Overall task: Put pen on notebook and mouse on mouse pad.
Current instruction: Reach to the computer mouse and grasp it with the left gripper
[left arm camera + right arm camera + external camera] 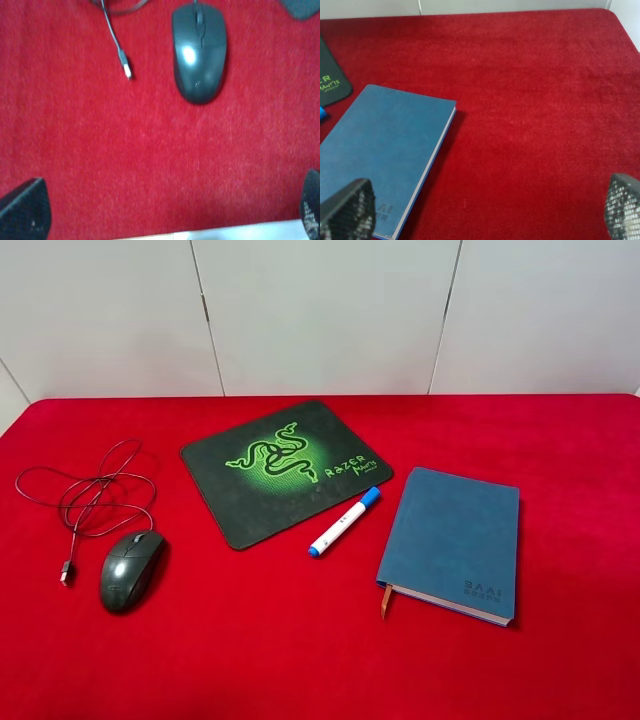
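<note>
**Fingertips (22, 210) wide apart on left tool (167, 210) and right tool (485, 207)**

Both dark tips of the left tool stand far apart and grip nothing. The mouse (199, 50) lies on the red counter (150, 150) ahead of this tool, well clear of both tips. Its USB plug (127, 70) rests just beside it, and the thin cable (85, 490) loops in a loose tangle beyond.

The right tool is spread just as wide and holds nothing. 1 of its 2 tips hangs over the lettered corner of the notebook (380, 150). The notebook lies flat and closed ahead of that tool, with its ribbon bookmark (385, 602) poking out at the near edge.

The mouse pad (285, 472) sits farther ahead, between the 2 tools' sides. The pen (344, 521) lies on the counter between pad and notebook, just beside the pad's edge and apart from the notebook.
</note>
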Tool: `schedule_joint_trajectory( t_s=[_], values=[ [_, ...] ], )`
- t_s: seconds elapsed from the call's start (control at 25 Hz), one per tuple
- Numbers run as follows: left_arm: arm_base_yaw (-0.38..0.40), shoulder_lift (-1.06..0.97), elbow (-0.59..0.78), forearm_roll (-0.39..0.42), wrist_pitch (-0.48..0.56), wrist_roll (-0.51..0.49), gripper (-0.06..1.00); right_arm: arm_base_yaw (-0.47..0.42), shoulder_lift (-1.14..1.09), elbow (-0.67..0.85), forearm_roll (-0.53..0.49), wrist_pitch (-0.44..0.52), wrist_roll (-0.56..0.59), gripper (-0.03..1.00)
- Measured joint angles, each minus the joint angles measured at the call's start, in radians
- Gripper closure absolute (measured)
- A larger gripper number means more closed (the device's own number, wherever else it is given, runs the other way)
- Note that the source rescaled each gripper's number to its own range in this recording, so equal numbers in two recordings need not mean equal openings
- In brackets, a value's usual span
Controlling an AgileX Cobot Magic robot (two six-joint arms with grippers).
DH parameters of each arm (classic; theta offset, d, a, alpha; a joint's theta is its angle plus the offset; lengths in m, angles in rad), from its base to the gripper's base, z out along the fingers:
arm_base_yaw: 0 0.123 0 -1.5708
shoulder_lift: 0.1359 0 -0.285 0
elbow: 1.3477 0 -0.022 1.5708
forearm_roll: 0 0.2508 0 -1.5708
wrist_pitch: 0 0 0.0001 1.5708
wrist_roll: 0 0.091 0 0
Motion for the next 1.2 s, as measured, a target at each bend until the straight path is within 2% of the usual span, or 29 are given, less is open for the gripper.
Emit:
schedule_joint_trajectory(
  t_s=[0.28, 0.6, 0.96, 1.2],
  values=[
    [-0.065, 0.234, -0.001, 0.035, -0.064, 0.000, -0.06, 0.000, 0.000, 0.000, 0.000, 0.000, 0.000, -0.03],
    [-0.136, 0.452, -0.001, 0.041, -0.204, -0.009, -0.06, 0.000, 0.000, 0.000, 0.000, 0.000, 0.000, -0.03],
    [-0.232, 0.673, -0.002, 0.061, -0.355, -0.082, -0.06, 0.000, 0.000, 0.000, 0.000, 0.000, 0.000, -0.03],
    [-0.261, 0.797, -0.002, 0.064, -0.424, -0.120, -0.06, 0.000, 0.000, 0.000, 0.000, 0.000, 0.000, -0.03]
  ],
)
